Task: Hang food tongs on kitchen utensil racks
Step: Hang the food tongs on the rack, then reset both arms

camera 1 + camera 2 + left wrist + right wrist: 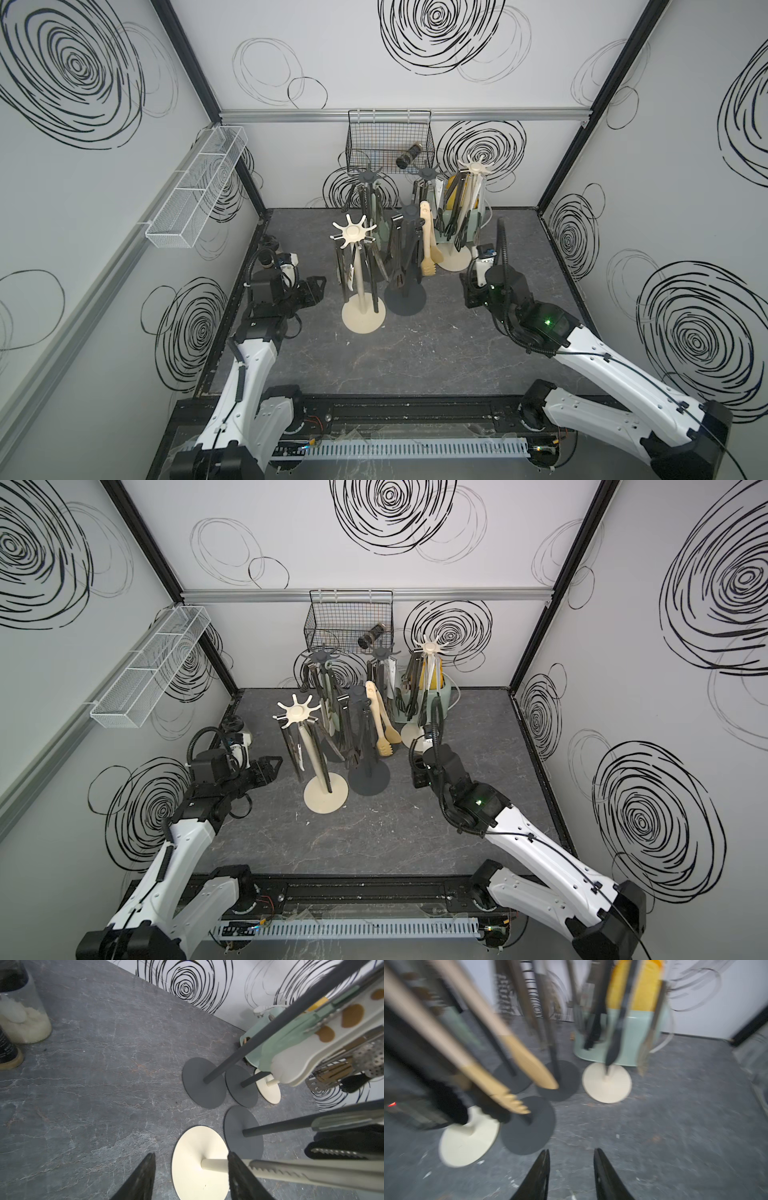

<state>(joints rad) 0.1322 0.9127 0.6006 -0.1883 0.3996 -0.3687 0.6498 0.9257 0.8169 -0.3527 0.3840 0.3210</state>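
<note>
Five kitchen utensil racks stand bunched at the back middle of the table. The nearest are a cream rack and a dark grey rack. Food tongs hang from all the star crowns, black, steel and pale ones. A beige wooden pair hangs on the front dark rack. My left gripper is open and empty, well above the table to the left of the cream rack, with a pale serrated tong hanging just past one finger. To the right of the racks, my right gripper is open and empty over bare table; that view is blurred.
A black wire basket holding a dark jar hangs on the back wall. A white mesh tray hangs on the left wall. A pale green container stands behind the racks. A glass jar stands near the left arm.
</note>
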